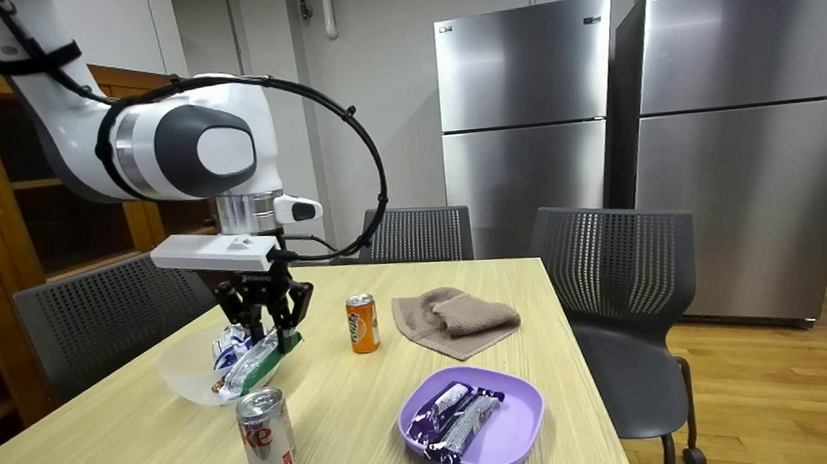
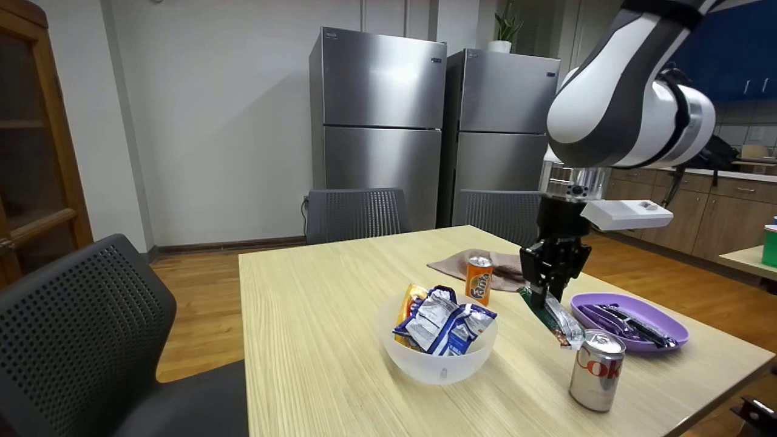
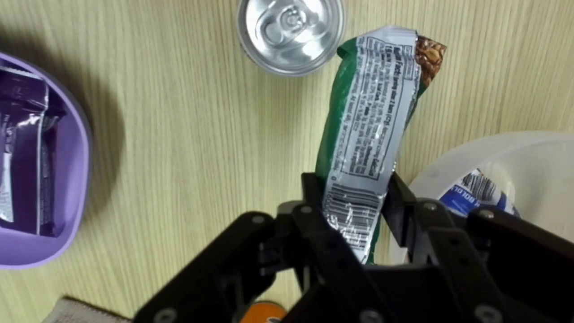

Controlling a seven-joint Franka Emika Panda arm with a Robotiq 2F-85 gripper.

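Note:
My gripper (image 3: 352,190) is shut on a green and silver wrapped bar (image 3: 374,112), its fingers on the wrapper's two long sides. In both exterior views the bar (image 1: 262,363) (image 2: 553,317) hangs tilted below the fingers (image 1: 269,337) (image 2: 546,296), over the table. In the wrist view the bar lies between the translucent bowl (image 3: 441,163) and the purple plate (image 3: 83,179), nearer the bowl. Its printed end is beside the silver Coke can (image 3: 291,33). The bowl (image 2: 440,370) holds a blue and white packet (image 2: 446,325) and a yellow packet (image 2: 410,303).
The purple plate (image 1: 533,427) holds two purple wrapped bars (image 1: 456,418). The Coke can (image 1: 266,439) stands near the bowl. An orange Fanta can (image 1: 363,324) and a brown cloth (image 1: 456,320) are farther back on the table. Chairs (image 1: 621,283) stand around the table.

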